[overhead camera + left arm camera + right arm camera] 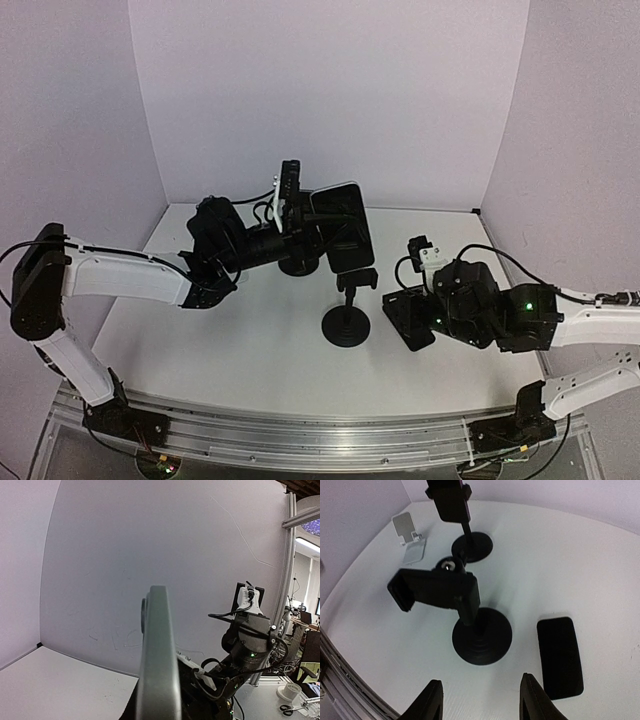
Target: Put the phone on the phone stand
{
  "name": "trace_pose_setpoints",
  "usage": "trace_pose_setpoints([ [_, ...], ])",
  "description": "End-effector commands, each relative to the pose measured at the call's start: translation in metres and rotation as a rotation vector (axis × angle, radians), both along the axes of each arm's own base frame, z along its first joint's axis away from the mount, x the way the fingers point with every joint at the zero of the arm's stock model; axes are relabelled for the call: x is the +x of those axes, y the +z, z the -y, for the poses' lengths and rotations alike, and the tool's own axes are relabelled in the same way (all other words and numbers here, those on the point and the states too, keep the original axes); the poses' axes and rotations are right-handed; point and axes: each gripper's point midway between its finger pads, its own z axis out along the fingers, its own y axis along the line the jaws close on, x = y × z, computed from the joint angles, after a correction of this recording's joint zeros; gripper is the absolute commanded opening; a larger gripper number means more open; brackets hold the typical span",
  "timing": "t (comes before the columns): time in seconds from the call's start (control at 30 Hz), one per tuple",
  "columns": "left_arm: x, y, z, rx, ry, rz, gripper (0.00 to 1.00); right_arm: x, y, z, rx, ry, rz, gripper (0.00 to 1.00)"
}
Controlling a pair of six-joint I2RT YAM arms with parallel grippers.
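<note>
The left gripper (322,237) pinches the phone (340,222) and holds it up off the bench (220,340). Its fingers are hard to pick out, being black against the black arm. In the left wrist view the phone (159,675) is edge-on, a grey strip running out of the bottom of the frame, and it hides the fingers entirely.

From above, the phone's lower end sits just over the clamp of the stand (347,322). Whether the two touch cannot be told. The right wrist view shows the stand (481,636) whole, with its round base on the bench and its clamp turned sideways and holding nothing.

Behind it is a far stand (472,546) whose clamp is cut off by the top edge. From above, the left arm covers most of it. A small white stand (410,537) shows only in the right wrist view.

The right gripper (482,698) is about half open, well above the bench near the stand's base, with only its fingertips (433,700) in frame. A second phone (560,657) lies flat beside the base. From above it cannot be separated from the dark gripper.
</note>
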Motion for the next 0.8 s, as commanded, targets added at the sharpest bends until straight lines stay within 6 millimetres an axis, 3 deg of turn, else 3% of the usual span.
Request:
trace_pose_setpoints([
  [0.0, 0.002, 0.032, -0.005, -0.121, 0.064, 0.071, 0.00, 0.016, 0.041, -0.019, 0.123, 0.017, 0.197, 0.46],
  [0.27, 0.014, 0.009, 0.009, -0.086, 0.080, 0.044, 0.00, 0.030, 0.035, -0.027, 0.070, 0.003, 0.248, 0.41],
  [0.53, 0.017, 0.006, 0.020, -0.121, 0.057, 0.088, 0.00, 0.043, 0.030, -0.025, 0.067, -0.005, 0.261, 0.36],
  [0.77, 0.015, 0.003, 0.023, -0.111, 0.048, 0.110, 0.00, 0.050, 0.014, -0.023, 0.057, -0.005, 0.233, 0.33],
])
